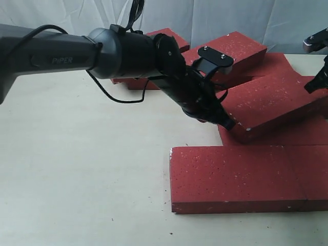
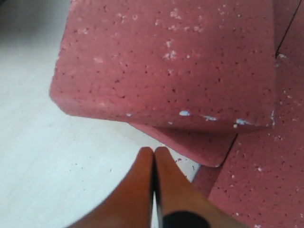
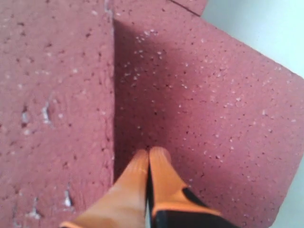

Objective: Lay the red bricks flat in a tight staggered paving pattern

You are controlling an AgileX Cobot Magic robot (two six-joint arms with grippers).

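Observation:
Several red bricks lie at the right of the exterior view. Two sit flat side by side at the front [image 1: 241, 179]. One tilted brick [image 1: 271, 102] rests askew on others behind them. My left gripper [image 1: 228, 124] is shut and empty, its tip at the tilted brick's lower left corner. In the left wrist view its fingers [image 2: 154, 151] point at that brick's chipped edge [image 2: 166, 61], just apart from it. My right gripper [image 1: 315, 82] is at the right edge. In the right wrist view it is shut [image 3: 149, 154], over a brick [image 3: 204, 109] beside a raised brick's step [image 3: 52, 95].
More red bricks are piled at the back: one propped high [image 1: 236, 48] and another further left [image 1: 169, 38]. The pale table [image 1: 77, 169] stretches to the left and front. A black cable [image 1: 110, 95] hangs under the left arm.

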